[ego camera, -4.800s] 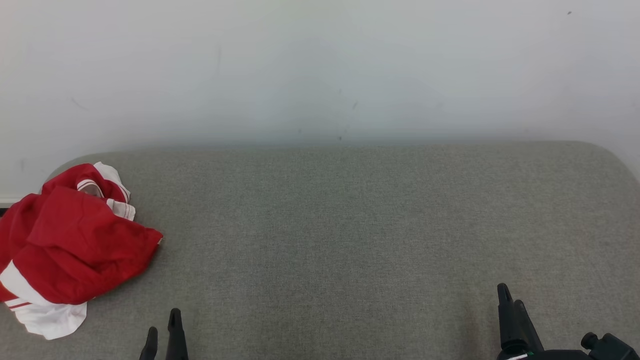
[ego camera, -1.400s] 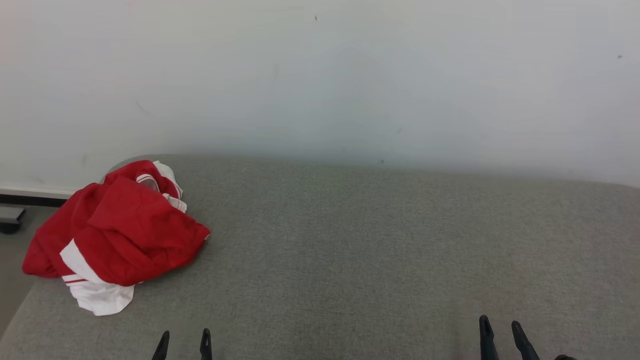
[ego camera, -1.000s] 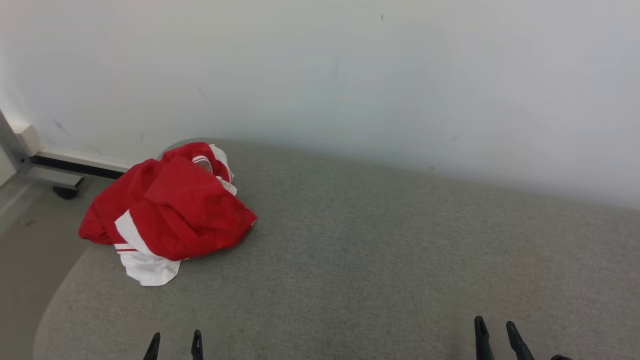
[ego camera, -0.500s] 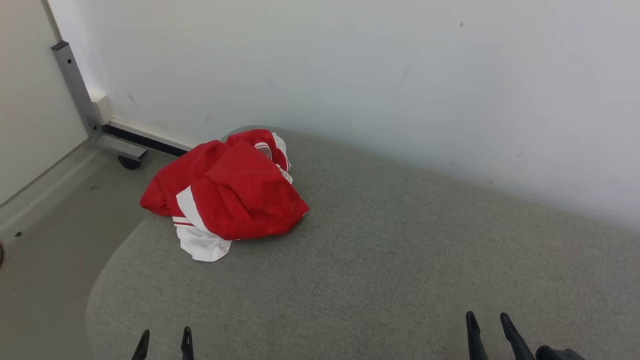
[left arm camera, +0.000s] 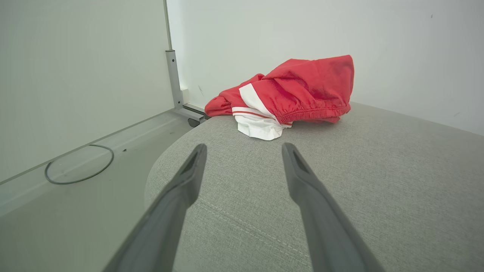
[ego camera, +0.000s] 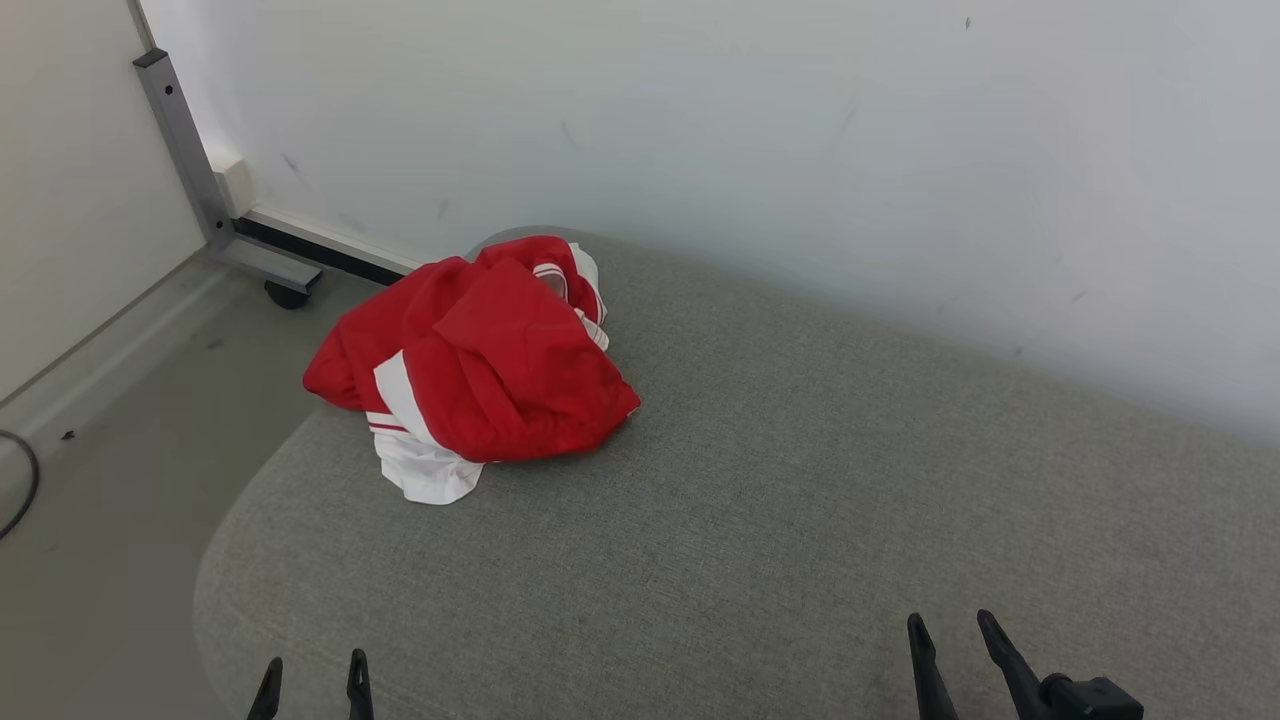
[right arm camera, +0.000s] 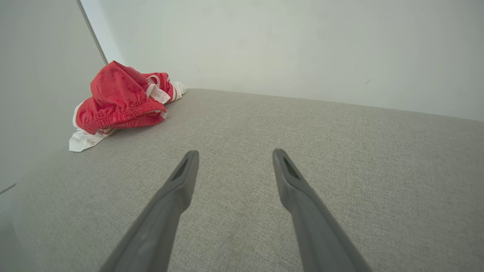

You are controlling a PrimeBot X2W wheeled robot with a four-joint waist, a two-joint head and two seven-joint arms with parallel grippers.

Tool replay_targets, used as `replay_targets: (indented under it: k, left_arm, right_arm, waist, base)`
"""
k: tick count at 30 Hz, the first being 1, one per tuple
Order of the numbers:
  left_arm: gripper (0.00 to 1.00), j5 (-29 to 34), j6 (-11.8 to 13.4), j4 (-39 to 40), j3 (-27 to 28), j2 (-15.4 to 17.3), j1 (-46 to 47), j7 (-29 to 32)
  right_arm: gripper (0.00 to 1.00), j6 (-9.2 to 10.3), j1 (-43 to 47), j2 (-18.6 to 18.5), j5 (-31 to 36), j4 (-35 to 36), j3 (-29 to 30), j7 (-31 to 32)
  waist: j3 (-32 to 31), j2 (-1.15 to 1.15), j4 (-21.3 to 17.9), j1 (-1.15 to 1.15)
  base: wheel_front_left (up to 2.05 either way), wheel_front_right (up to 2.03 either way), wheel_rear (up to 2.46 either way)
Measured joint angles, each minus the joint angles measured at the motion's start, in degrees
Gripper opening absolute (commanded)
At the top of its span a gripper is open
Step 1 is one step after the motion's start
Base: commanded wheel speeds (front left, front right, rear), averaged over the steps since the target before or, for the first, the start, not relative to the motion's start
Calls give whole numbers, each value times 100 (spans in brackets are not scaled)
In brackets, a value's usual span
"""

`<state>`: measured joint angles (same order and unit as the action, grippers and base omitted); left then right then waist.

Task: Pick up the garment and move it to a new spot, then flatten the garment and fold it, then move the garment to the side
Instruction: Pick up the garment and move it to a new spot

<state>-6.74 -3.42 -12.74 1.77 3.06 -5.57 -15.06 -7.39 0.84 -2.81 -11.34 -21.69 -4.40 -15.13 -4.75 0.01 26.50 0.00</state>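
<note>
Red cloth with white bands, the garment (ego camera: 480,360) lies crumpled at the far left corner of the bench (ego camera: 780,520), near the wall (ego camera: 700,120). Its folds hide its shape, so its kind cannot be told; an elastic hem shows in the wrist views. One red fold reaches over the bench's rounded left edge, above the floor (ego camera: 90,560). The left tool (ego camera: 314,660) and right tool (ego camera: 950,618) are cut off by the bottom of the head view. Both stand spread, holding nothing, well apart from the garment. Bare grey cloth lies between them and it. On the floor a cable (ego camera: 22,490) is cut by the left edge, and a grey post (ego camera: 185,150) rises from a foot with a caster (ego camera: 287,295).
</note>
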Motion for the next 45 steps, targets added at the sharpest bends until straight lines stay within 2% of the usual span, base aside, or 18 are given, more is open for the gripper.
replay_targets:
  k: [7,12,17,21,25,32,35,38,45]
  left_arm:
    - [100,-153,-10,-169,-22,-9,25,1]
    - [100,-276,-71,-738,-182,-11,436,2]
    - [100,-457,-176,-1477,-287,-13,1418,287]
    - [100,-749,-272,-2153,-402,-16,2348,856]
    - [100,-1025,-279,-2630,-289,-10,3272,1214]
    - [100,-1379,-105,-3434,-22,102,4531,1862]
    - [100,-1738,-164,-3753,140,90,4915,2350]
    - [100,-1811,-159,-3861,209,141,5144,2496]
    - [100,-1860,126,-4162,349,572,5584,2919]
  right_arm:
    - [100,0,-10,0,27,1,0,0]
    - [100,0,-2,0,-8,36,5,0]
    - [100,-1,131,0,-7,44,12,0]
    - [100,-1,291,0,58,147,-36,63]
    - [100,-1,301,3,256,445,-98,287]
    - [100,-1,282,-74,586,1131,-250,728]
    - [100,-1,320,-197,600,1461,-379,922]
    - [100,-1,349,-289,602,1695,-492,1027]
    - [100,-7,520,-424,589,2309,-658,1355]
  waist:
    - [21,0,17,0]
    - [49,0,34,0]
    - [112,0,82,0]
    - [155,0,94,0]
    - [242,-1,6,0]
    - [535,-1,-395,1]
    - [700,0,-645,1]
    - [811,0,-810,2]
    - [1191,0,-1344,2]
  base:
    - [0,0,0]
    - [0,0,0]
    - [0,0,0]
    - [0,0,0]
    - [0,0,0]
    - [0,0,0]
    - [0,0,0]
    - [0,0,0]
    - [0,0,0]
